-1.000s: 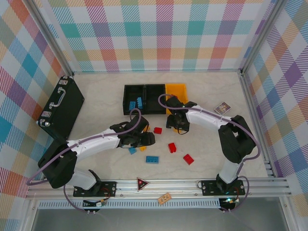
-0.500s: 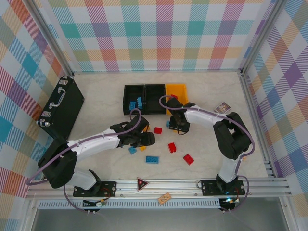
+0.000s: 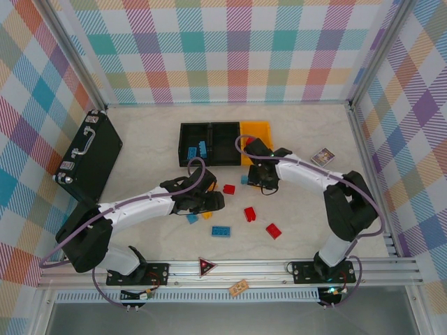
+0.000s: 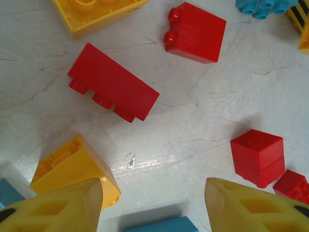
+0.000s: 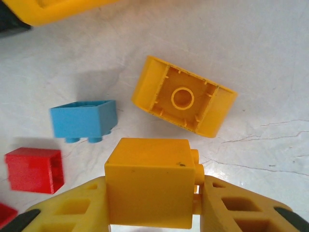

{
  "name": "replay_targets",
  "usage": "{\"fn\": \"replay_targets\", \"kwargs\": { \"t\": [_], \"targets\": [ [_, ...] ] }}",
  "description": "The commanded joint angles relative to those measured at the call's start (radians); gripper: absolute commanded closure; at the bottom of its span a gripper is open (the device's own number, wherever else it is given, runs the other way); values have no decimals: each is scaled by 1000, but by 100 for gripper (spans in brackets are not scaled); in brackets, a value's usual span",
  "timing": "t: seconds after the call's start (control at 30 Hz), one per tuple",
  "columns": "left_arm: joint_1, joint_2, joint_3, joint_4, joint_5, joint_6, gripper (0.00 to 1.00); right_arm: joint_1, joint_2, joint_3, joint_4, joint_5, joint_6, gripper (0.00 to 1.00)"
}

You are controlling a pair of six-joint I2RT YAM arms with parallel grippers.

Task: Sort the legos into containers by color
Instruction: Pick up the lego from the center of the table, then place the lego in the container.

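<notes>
The containers [image 3: 209, 132] stand in a row at the back centre: two black bins and a yellow-orange bin [image 3: 257, 132]. Two blue legos [image 3: 197, 150] lie in the left black bin. My right gripper [image 5: 152, 193] is shut on a yellow-orange lego [image 5: 149, 179] just in front of the yellow-orange bin. An upturned yellow lego [image 5: 183, 99], a blue one [image 5: 84, 121] and a red one [image 5: 34, 169] lie beneath it. My left gripper [image 4: 153, 203] hangs open over the table. A yellow lego [image 4: 72, 166] sits by its left finger, a blue lego [image 4: 159, 226] lies below, and red legos [image 4: 113, 87] lie ahead.
A large black case with a silver handle [image 3: 91, 153] lies at the left. A small card [image 3: 323, 156] rests at the right. Red legos [image 3: 273, 230] and a blue lego [image 3: 221, 231] lie scattered toward the front rail [image 3: 230, 269].
The right gripper has closed on the yellow-orange lego and its arm has shifted slightly right. The left arm has stayed in place.
</notes>
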Motion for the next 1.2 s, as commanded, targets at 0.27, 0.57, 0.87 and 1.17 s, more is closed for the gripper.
{"fn": "replay_targets", "kwargs": {
  "t": [0.27,0.57,0.87,1.17],
  "targets": [
    [-2,-135,-31,-52,-130,-65,42,22,45,232,-52,-39,-97,68],
    [12,-230,-70,-111,-173,-83,42,28,246,513,-94,-60,-162,68],
    [18,-272,-90,-144,-188,-90,41,28,458,770,-170,-56,-199,67],
    [20,-296,-103,-158,-198,-92,42,22,618,956,-257,-39,-215,64]
  ]
}}
